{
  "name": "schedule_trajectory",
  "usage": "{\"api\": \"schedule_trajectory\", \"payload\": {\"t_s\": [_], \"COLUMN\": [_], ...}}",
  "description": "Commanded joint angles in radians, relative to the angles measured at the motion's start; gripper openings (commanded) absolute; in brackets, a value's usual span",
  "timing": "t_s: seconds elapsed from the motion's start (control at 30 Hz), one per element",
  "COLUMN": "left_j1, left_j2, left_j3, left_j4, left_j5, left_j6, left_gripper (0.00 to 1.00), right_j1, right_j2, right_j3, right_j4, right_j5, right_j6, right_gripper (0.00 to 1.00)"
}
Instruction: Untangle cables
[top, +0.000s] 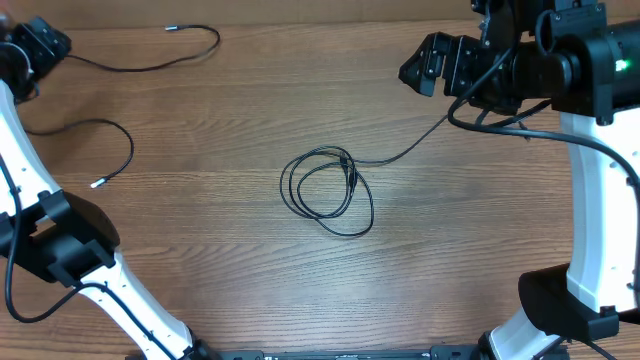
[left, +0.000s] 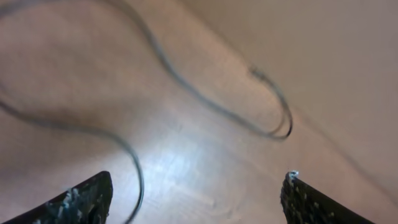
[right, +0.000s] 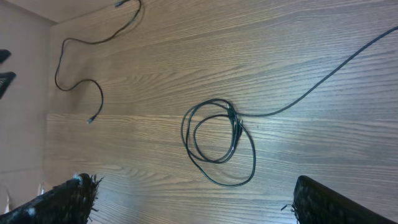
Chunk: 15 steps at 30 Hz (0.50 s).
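A coiled bundle of thin black cables (top: 347, 168) lies mid-table, also seen in the right wrist view (right: 235, 121). One strand (top: 410, 148) trails from it toward the upper right. A separate cable (top: 150, 66) snakes along the far left, with one plug tip (top: 170, 28) at the top and a silvery tip (top: 96, 184) lower down. My left gripper (top: 45, 42) hovers over this cable's middle, open and empty (left: 196, 199). A blurred strand (left: 138, 180) lies on the wood near its left finger (left: 81, 202). My right gripper (top: 412, 68) stands open at the upper right, away from the coil (right: 196, 202).
Thicker black wiring (top: 480, 118) hangs from the right arm. The left arm's white link and black joint (top: 60, 235) cover the table's left front. The right arm's base (top: 570, 300) stands at the front right. The wooden table (top: 220, 250) ends at the back edge.
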Motion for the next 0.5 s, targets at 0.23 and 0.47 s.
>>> {"api": "schedule_trajectory", "payload": {"t_s": [0.23,0.47], "left_j1": [-0.059,-0.082], "left_j2": [0.254,0.349], "left_j3": [0.011,0.011], "left_j4": [-0.253,-0.247], "left_j5": [-0.269,-0.269], "left_j6": [0.013,0.021], "left_gripper": [0.84,0.82], "right_j1": [0.052,0.052], "right_j2": [-0.010,-0.010], "right_j3": [-0.145,-0.240], "right_j4": [0.002,0.017], "right_j5": [0.018,0.018], "right_j6": [-0.002,-0.002], "right_gripper": [1.00,1.00]}}
